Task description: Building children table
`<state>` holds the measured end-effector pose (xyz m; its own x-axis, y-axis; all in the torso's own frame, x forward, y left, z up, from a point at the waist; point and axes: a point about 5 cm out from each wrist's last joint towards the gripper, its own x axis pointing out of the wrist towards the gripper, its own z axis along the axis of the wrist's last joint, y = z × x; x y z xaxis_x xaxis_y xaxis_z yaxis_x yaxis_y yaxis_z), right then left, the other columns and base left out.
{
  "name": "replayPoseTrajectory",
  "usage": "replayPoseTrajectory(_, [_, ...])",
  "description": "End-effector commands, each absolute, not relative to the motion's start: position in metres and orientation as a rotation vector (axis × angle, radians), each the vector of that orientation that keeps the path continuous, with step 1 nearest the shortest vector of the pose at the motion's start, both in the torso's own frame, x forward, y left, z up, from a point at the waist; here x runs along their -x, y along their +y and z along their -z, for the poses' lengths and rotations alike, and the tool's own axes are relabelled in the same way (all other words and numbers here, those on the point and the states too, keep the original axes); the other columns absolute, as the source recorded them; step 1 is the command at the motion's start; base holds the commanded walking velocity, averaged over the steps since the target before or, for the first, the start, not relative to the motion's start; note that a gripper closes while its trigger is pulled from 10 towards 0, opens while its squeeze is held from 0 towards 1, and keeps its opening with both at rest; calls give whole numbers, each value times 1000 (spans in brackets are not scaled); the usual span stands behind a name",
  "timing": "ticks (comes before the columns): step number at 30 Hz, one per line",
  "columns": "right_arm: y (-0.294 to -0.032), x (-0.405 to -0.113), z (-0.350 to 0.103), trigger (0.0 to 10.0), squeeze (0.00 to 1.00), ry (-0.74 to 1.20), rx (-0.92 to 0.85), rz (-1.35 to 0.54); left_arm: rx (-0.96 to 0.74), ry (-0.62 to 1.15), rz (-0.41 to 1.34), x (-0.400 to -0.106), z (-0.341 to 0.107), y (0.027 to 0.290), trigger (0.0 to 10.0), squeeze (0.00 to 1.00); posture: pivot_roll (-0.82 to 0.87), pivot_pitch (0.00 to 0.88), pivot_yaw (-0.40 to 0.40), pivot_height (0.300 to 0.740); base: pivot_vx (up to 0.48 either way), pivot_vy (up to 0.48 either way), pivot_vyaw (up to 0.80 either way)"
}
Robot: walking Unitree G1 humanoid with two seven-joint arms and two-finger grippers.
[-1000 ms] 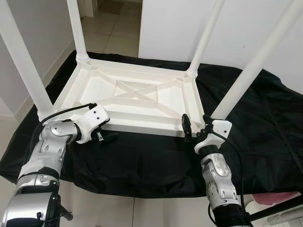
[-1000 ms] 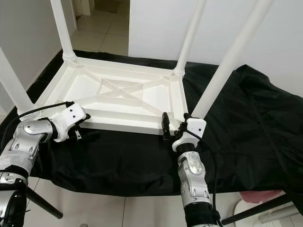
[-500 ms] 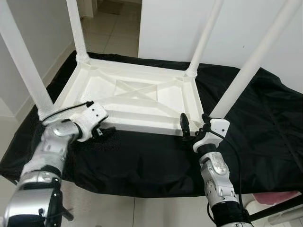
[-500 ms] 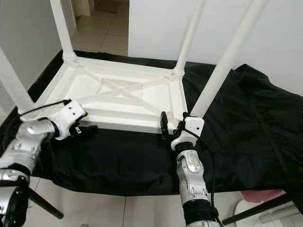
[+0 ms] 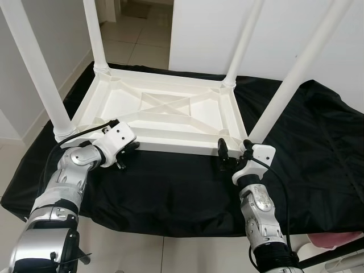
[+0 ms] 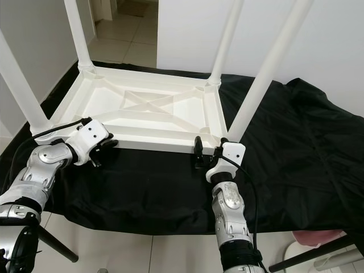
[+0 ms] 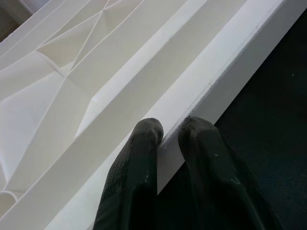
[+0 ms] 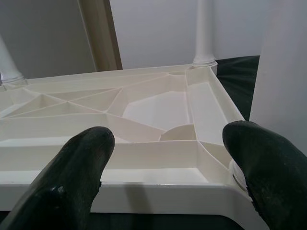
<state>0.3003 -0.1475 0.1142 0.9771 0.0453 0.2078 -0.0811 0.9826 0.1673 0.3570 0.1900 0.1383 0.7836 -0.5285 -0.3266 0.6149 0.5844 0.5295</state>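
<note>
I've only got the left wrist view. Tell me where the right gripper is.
Observer: The right gripper is open at the table's near right corner, by the base of a leg.
Operator: Count the legs fitted.
Observer: Four, all pointing up; the table lies upside down.
Operator: Say where along the edge my left gripper sits.
Observer: The left gripper pinches the near edge close to the near left leg.
</note>
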Motion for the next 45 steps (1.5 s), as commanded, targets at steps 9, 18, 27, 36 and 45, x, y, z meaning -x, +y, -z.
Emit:
replayPoseTrajectory(9, [-155,-293,-107,10000,1000,-199,-150,-65,-589,114,636,-358,-141,197,10000,1000,20,0,-70,740,0,0,0])
replayPoseTrajectory(18, [-157,-279,-99,10000,0,-181,-96,-94,-616,88,708,-359,-149,196,10000,808,21,0,-62,740,0,0,0])
replayPoseTrajectory(27, [-154,-265,-96,10000,0,-172,-57,-165,-650,139,822,-363,-147,185,10000,0,11,4,-53,740,0,0,0])
replayPoseTrajectory(36, [-154,-258,-95,10000,0,-165,-30,-190,-622,236,864,-368,-139,177,10000,0,-16,13,-43,740,0,0,0])
replayPoseTrajectory(45, [-149,-254,-95,10000,0,-156,-36,-183,-568,383,796,-373,-133,189,10000,0,-35,37,-36,740,0,0,0])
